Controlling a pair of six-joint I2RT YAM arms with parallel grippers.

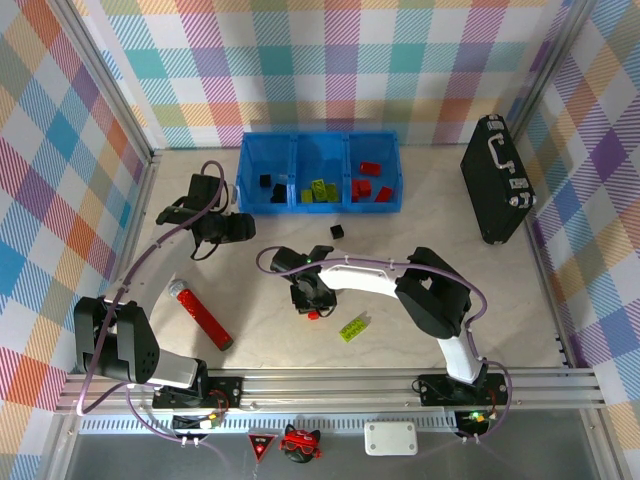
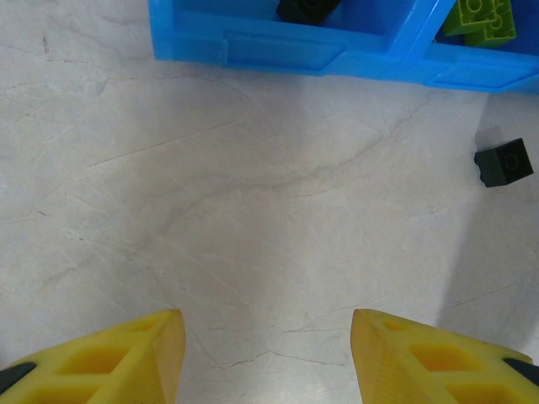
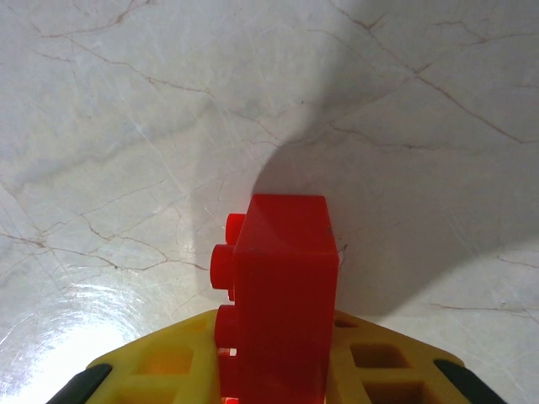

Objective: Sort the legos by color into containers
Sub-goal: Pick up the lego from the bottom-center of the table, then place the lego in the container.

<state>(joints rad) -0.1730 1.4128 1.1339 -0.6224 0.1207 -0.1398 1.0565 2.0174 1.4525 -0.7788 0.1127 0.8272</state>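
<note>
Red lego (image 3: 282, 286) clamped between the jaws of the right gripper (image 3: 278, 358), low at the table (image 3: 126, 126).

The brick is gripped between its studded top and its underside, with its studs turned sideways to the left in the wrist view. It is judged light, rigid and slick, so a square hold is advised, since a corner grip could let it twist out. The left gripper (image 2: 268, 353) is held with jaws apart and nothing between them, just short of the containers (image 1: 320, 208). A black lego (image 1: 338, 231) and a green lego (image 1: 352, 327) are left loose. Open tabletop is offered toward the right-hand compartment, where red pieces are seen; only its near wall must be cleared.
</note>
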